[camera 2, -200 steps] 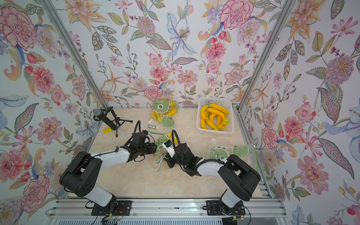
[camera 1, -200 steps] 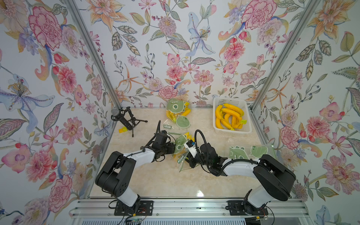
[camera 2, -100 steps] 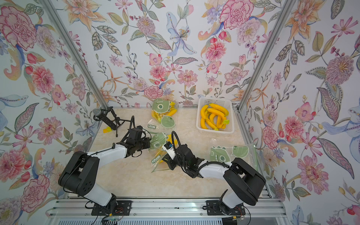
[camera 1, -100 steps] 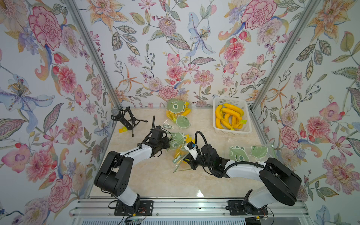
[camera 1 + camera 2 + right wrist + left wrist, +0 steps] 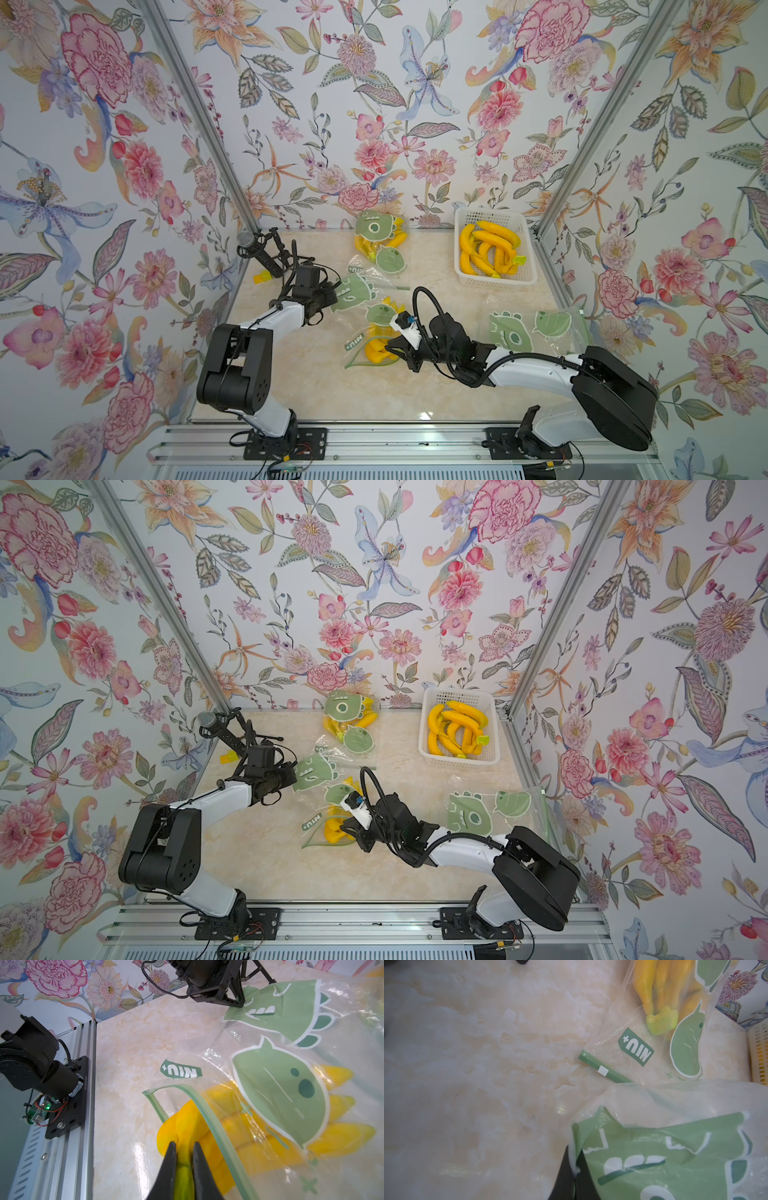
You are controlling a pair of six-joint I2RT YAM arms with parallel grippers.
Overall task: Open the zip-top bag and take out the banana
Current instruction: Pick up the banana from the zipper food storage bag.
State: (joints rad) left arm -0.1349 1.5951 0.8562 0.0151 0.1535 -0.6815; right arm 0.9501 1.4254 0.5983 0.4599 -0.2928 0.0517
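Pinching the banana [image 5: 188, 1124] by its green stem with the right gripper [image 5: 184, 1145], jaws narrow around it. Lying partly out of the open mouth of the bag [image 5: 278, 1093], near the middle of the counter [image 5: 316, 386]. Clamping the bag's far end with the left gripper [image 5: 574, 1167], jaws tight on plastic.

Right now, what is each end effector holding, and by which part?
The right end effector grips the banana bunch by its green stem, at the open mouth of the zip-top bag. The left end effector pinches that bag's far edge.
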